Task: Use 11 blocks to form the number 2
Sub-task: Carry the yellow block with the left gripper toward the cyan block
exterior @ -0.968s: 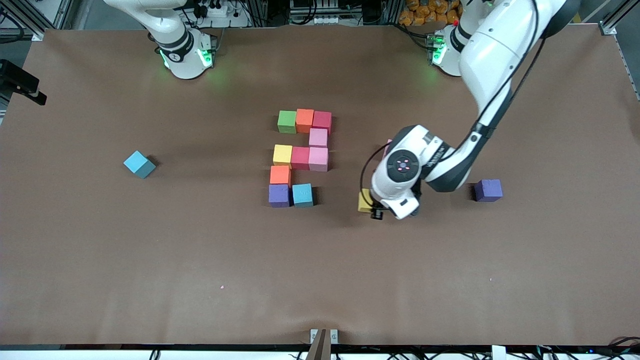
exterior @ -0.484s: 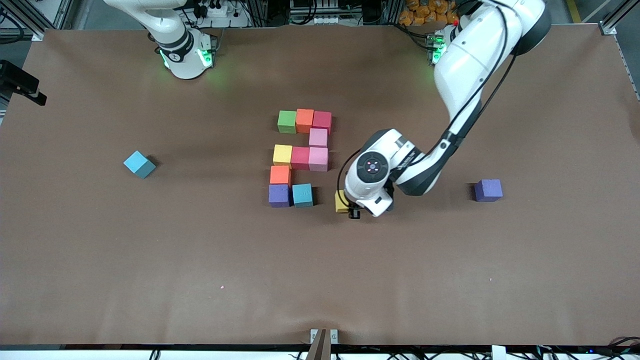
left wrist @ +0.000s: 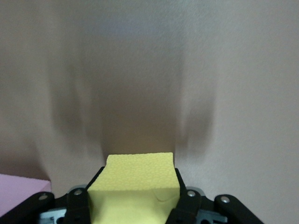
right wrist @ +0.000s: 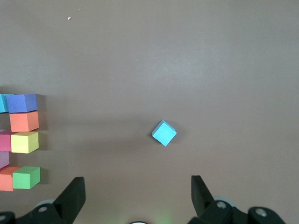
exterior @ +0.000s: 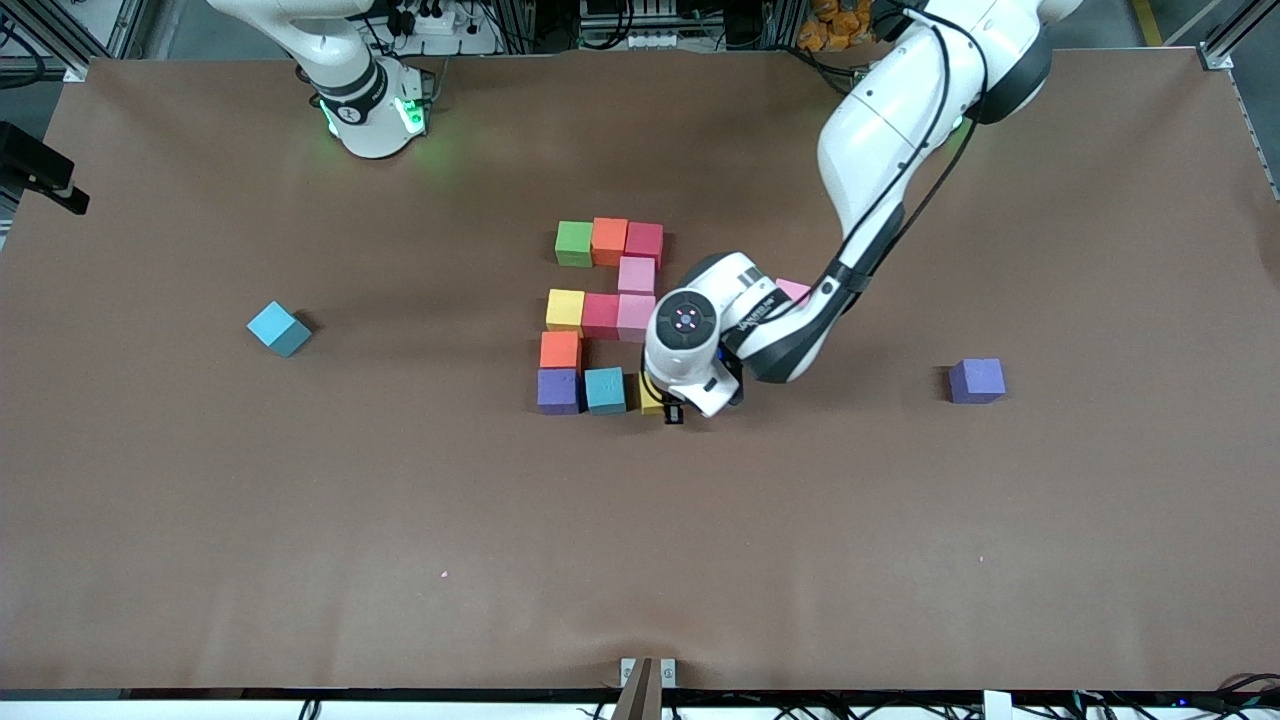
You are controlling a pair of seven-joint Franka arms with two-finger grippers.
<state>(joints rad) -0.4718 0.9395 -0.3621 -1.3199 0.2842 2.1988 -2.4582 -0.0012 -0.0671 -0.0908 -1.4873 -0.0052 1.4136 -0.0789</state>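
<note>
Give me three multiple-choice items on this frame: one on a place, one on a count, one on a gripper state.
1. Where is the left gripper?
A. Beside the teal block in the digit's nearest row
B. Over the lone purple block
C. Beside the green block

2. How many blocks already sit in the number 2, not counting the held one?
A. 7
B. 10
C. 12

3. What state is the right gripper in?
A. Shut on a red block
B. Shut on nothing
C. Open, holding nothing

Answers:
1. A: it holds the yellow block right beside the teal block.
2. B: ten placed cubes show in the front view.
3. C: its fingers stand wide apart with only table between them.
</note>
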